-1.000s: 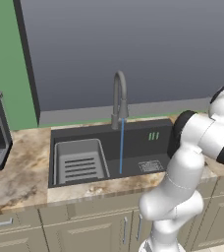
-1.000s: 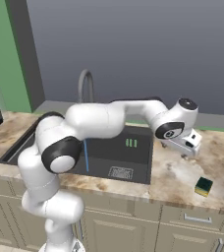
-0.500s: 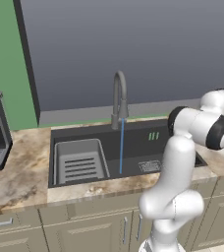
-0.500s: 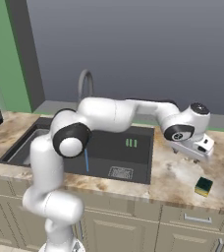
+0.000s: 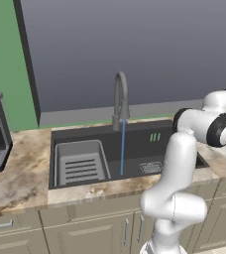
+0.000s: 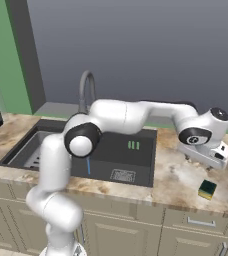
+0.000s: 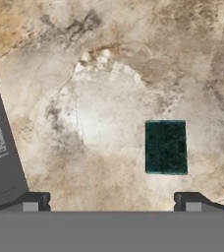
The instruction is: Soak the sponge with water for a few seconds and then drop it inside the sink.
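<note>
The reach for the sponge (image 6: 207,189) is in hand — it lies on the table (image 6: 181,175) right of the sink (image 6: 141,160), below the wide-open, empty tool (image 7: 111,201) — so next comes lowering and centring over it.

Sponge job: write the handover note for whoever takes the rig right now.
Gripper: open, empty, above the counter right of the sink.
Sponge: lying on the counter, dark side up, near the front edge; in the hand view it sits between the fingertips but closer to one of them.
Water: running from the faucet into the sink.
Done: approach to the sponge.
Left: grasp, soak under the stream, drop in the sink.
</note>
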